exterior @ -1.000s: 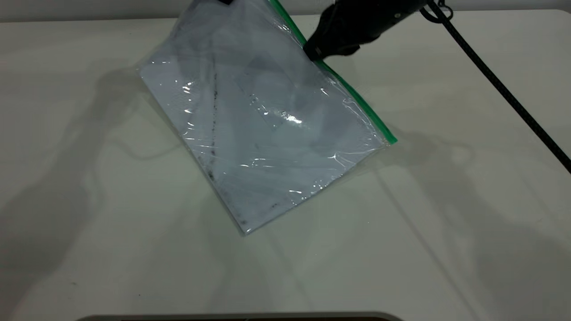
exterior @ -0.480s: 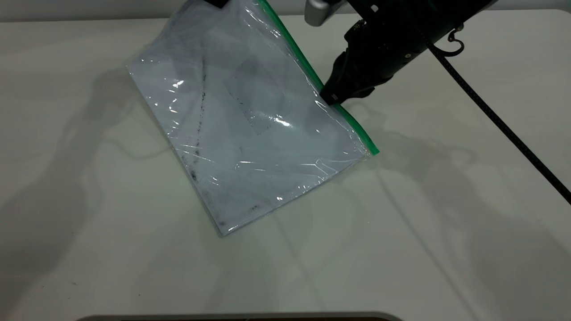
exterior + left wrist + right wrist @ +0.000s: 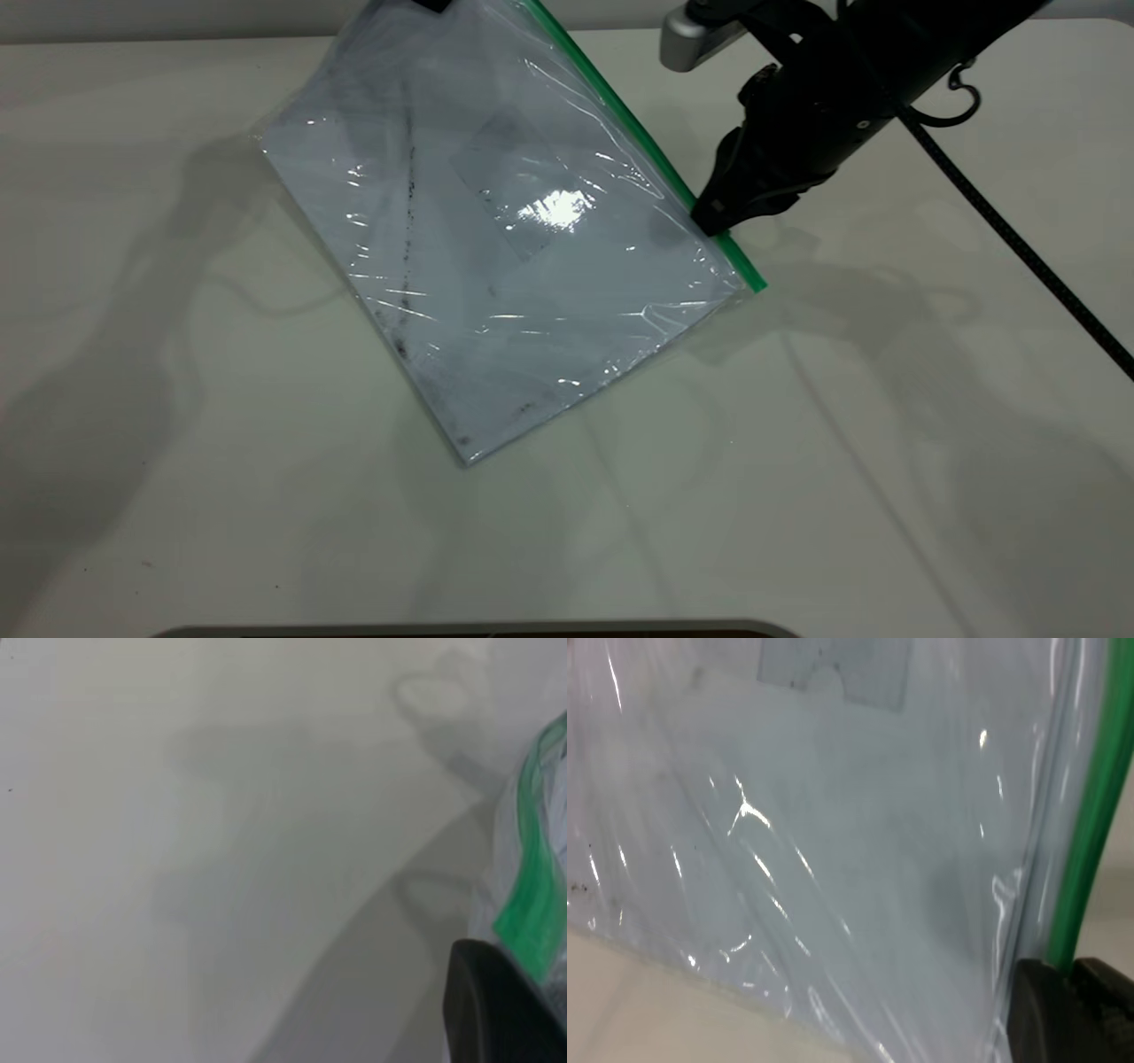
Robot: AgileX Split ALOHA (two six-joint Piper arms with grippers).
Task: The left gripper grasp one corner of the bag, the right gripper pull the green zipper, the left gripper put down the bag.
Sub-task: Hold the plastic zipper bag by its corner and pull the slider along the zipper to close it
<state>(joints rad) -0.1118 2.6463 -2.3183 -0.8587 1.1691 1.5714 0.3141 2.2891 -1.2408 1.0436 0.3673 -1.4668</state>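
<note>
Green zipper (image 3: pixel 620 120) sits pinched in the right hand (image 3: pixel 709 217), near the strip's low end. Bag (image 3: pixel 496 257) hangs from the left hand (image 3: pixel 431 4), clenched on its corner; a hard tug risks yanking it free.

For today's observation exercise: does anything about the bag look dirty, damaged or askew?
Yes. The bag hangs tilted, its top corner lifted out of view and its lower edge on the table. Dark smudges streak the plastic. The right claw sits on the green zipper, near its lower end.
</note>
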